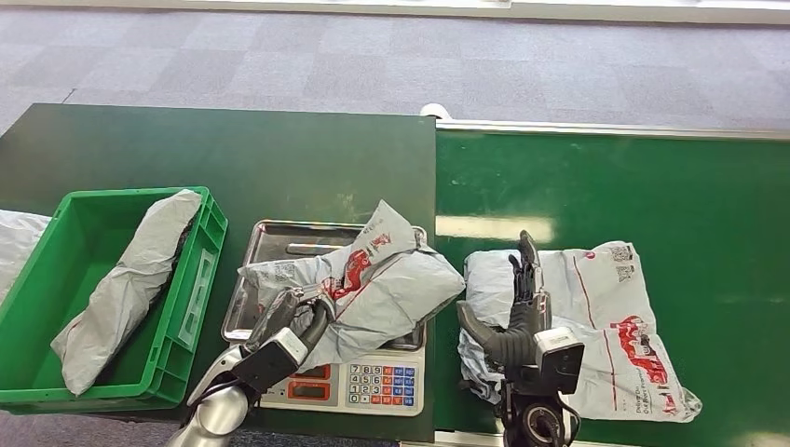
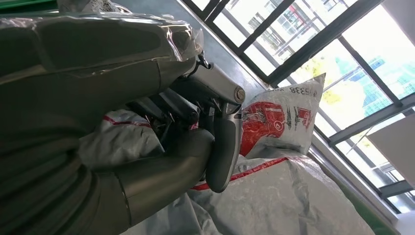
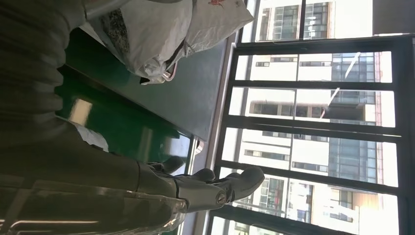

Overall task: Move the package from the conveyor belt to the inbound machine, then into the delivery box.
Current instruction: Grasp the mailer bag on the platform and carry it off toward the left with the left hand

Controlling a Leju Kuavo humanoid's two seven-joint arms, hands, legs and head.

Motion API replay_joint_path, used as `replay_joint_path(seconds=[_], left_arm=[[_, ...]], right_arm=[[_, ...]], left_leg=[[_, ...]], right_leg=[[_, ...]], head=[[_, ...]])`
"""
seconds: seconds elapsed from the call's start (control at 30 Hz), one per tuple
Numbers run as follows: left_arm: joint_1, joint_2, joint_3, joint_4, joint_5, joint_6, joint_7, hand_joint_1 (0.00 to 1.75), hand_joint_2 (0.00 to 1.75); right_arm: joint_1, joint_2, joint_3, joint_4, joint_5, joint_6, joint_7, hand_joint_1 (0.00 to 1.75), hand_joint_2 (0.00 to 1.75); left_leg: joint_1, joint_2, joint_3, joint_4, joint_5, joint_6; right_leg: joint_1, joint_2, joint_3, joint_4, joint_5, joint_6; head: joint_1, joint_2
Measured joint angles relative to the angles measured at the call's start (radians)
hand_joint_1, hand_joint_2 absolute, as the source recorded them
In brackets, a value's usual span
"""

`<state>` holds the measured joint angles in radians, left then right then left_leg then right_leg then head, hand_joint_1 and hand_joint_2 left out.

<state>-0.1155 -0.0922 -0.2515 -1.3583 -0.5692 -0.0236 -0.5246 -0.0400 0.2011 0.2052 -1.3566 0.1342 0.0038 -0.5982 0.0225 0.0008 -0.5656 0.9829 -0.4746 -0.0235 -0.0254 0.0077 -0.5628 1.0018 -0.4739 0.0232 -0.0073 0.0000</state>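
Observation:
A grey package with red print (image 1: 382,279) lies across the metal tray (image 1: 279,240) of the inbound scale (image 1: 377,384). My left hand (image 1: 293,321) grips its near left edge; in the left wrist view the thumb and fingers (image 2: 215,142) close on the crinkled package (image 2: 279,117). A second, similar package (image 1: 615,307) lies flat on the green conveyor belt (image 1: 606,186). My right hand (image 1: 524,298) is open with its fingers stretched out, over that package's left end. In the right wrist view the right hand (image 3: 205,188) holds nothing, and the scale package (image 3: 156,29) lies beyond it.
The green delivery crate (image 1: 200,270) stands left of the scale and holds a long grey package (image 1: 130,284). Another pale bag (image 1: 14,247) pokes in at the far left edge. A dark green table (image 1: 233,158) extends behind the scale, with grey carpet beyond.

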Motion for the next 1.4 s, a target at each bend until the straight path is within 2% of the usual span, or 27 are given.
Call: replay_joint_path(seconds=[0.17,0.33,0.53,0.77,0.9,1.4], left_arm=[[-0.001,-0.007,0.009,-0.005,0.051,0.007,-0.033,1.75,1.75],[0.003,-0.018,0.023,-0.038,0.111,0.075,-0.102,1.75,1.75],[0.017,-0.026,0.028,-0.09,0.182,0.115,-0.154,1.75,1.75],[0.032,-0.024,0.024,-0.154,0.245,0.126,-0.174,1.71,1.75],[0.034,-0.019,0.006,-0.158,0.191,0.09,-0.174,0.01,1.75],[0.025,-0.001,-0.118,-0.084,-0.09,0.042,-0.111,0.0,1.75]], right_arm=[[0.003,0.005,-0.008,-0.008,0.0,0.0,0.001,0.0,1.75],[0.004,0.009,-0.013,-0.012,0.0,0.0,0.005,0.0,1.75],[0.004,0.015,-0.017,-0.012,0.001,0.0,0.007,0.0,1.75],[0.0,0.015,-0.019,-0.012,0.0,0.0,0.011,0.0,1.75],[-0.003,0.015,-0.018,-0.012,-0.002,0.0,0.011,0.0,1.75],[-0.02,0.015,-0.018,-0.008,-0.003,0.01,0.012,0.0,1.75]], left_leg=[[0.0,0.0,0.0,0.0,0.0,0.0],[0.0,0.0,0.0,0.0,0.0,0.0],[0.0,0.0,-0.001,0.0,0.0,0.0],[0.0,0.0,-0.001,0.0,0.0,0.0],[0.0,0.0,-0.001,0.0,0.0,0.0],[0.0,0.0,-0.001,0.0,0.0,0.0]], right_leg=[[0.0,0.0,0.0,0.0,0.0,0.0],[0.0,0.0,0.0,0.0,0.0,0.0],[0.0,0.0,0.0,0.0,0.0,0.0],[0.0,0.0,0.0,0.0,0.0,0.0],[0.0,0.0,0.0,0.0,0.0,0.0],[0.0,0.0,0.0,0.0,0.0,0.0]], head=[[0.0,0.0],[0.0,0.0],[0.0,0.0],[0.0,0.0],[0.0,0.0],[0.0,0.0]])
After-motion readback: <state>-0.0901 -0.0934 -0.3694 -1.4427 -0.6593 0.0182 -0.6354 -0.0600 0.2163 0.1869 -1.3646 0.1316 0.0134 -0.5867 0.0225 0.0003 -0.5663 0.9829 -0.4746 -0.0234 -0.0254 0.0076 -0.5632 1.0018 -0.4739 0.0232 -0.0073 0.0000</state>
